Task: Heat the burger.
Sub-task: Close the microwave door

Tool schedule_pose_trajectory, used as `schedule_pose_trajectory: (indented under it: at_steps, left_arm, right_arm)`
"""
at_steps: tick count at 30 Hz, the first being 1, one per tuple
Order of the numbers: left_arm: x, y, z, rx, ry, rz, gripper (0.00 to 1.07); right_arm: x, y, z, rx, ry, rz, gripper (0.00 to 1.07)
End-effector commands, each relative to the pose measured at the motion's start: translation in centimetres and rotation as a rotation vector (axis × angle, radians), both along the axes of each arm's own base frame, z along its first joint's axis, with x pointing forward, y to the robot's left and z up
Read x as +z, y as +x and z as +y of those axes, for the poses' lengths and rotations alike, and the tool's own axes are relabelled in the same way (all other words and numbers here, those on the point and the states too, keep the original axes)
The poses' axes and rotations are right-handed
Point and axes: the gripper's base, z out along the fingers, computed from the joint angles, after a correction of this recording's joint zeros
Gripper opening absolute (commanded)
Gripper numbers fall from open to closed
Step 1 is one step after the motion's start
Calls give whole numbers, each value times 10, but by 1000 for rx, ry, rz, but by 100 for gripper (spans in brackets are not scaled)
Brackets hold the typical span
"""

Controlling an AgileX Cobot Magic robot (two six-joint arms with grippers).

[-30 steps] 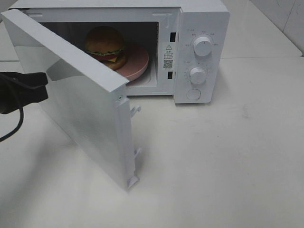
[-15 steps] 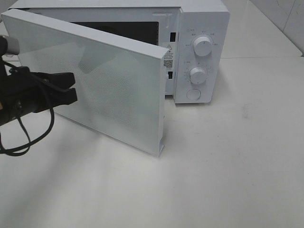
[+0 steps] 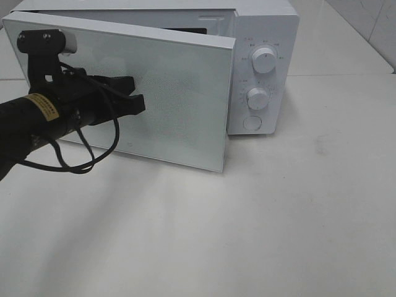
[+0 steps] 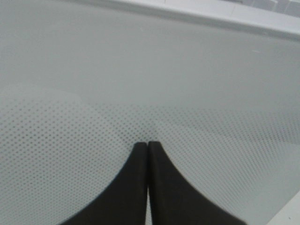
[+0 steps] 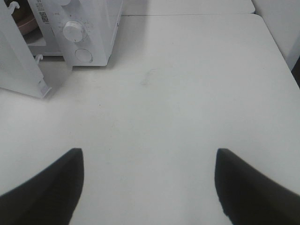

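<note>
Microwave door [image 3: 185,105], white, nearly closed; black left gripper [image 3: 138,103] pinched together, tips against it. Black right gripper [image 5: 149,154] spread wide over white table [image 5: 187,70].

Burger [image 5: 18,11]: visible only as a small dark-brown sliver in the right wrist view, through the narrow gap between microwave door [image 3: 179,93] and microwave [image 3: 266,37] body. Positioned inside the cavity, on top of pink plate [image 5: 29,21]. Bun shape, lettuce, filling layers and pose not discernible. Well apart from right gripper [image 5: 149,154], far out in front of it. Behind the door panel from left gripper [image 3: 139,102]; fully hidden in the high view.
</note>
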Motion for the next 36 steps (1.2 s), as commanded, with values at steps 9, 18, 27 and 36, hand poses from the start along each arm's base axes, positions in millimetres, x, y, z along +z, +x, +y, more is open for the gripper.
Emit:
schedule_pose_trajectory:
  at_steps: [9, 18, 27, 36]
  left_arm:
    - [0, 19, -29, 37, 0, -25, 0]
    - [4, 46, -49, 88, 10, -53, 0]
    - [7, 65, -62, 89, 36, -65, 0]
    - [4, 76, -64, 120, 64, -71, 0]
  right_arm:
    - [0, -3, -1, 1, -8, -35, 75]
    - [0, -3, -1, 1, -8, -36, 75]
    - [0, -3, -1, 1, -8, -36, 75]
    - [0, -3, -1, 1, -8, -36, 75]
